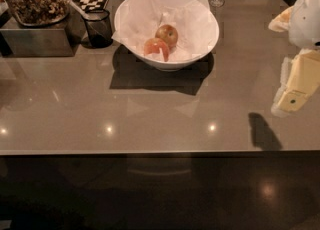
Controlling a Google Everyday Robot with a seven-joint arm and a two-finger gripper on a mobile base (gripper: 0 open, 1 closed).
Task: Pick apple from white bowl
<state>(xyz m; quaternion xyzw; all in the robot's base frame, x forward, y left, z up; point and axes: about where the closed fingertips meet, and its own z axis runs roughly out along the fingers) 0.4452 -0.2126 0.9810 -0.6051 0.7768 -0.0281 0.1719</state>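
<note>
The apple [167, 35] lies on paper in the white bowl [172, 64] near the counter's [150, 114] far edge, free for a grasp from above, while the gripper [292, 96] hangs over the right edge, fully open.

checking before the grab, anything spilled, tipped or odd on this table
Nothing stands out. The wide white paper-lined bowl sits upright, with the yellowish-tan apple and a pinkish-red apple inside. The pincer hangs at the right edge, away from the bowl.
</note>
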